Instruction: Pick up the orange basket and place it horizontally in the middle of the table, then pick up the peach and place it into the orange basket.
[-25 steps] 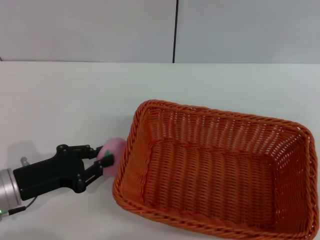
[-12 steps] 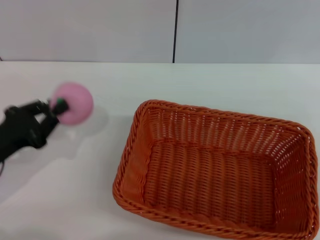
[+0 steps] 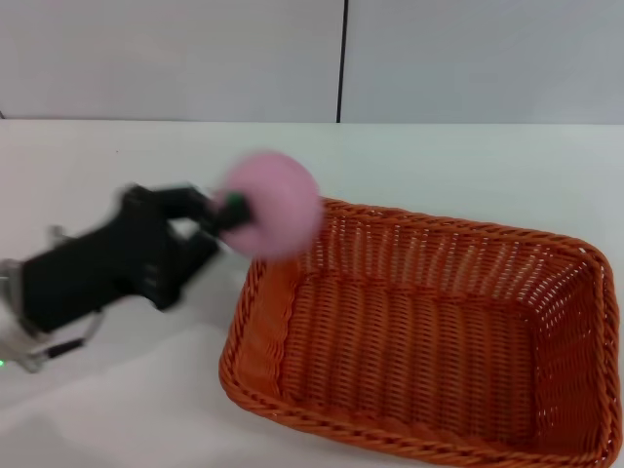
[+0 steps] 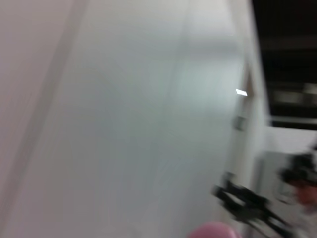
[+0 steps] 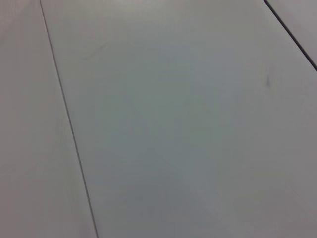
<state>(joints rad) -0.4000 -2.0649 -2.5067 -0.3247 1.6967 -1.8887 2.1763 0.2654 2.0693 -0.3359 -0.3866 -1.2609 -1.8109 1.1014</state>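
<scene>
The pink peach (image 3: 272, 202) hangs in the air over the far-left corner of the orange basket (image 3: 429, 341), held by my left gripper (image 3: 226, 213), which is shut on it. The black gripper body reaches in from the left, above the white table (image 3: 117, 166). The basket lies lengthwise across the right half of the head view, with nothing inside it. A sliver of the peach (image 4: 214, 230) shows at the edge of the left wrist view. My right gripper is out of view; the right wrist view shows only a plain panel.
A pale wall with a dark vertical seam (image 3: 342, 58) stands behind the table. Bare tabletop lies to the left of the basket and behind it.
My left gripper has lifted the peach off the table beside the basket, swung up and left, then carried it right to above the basket's left corner.
</scene>
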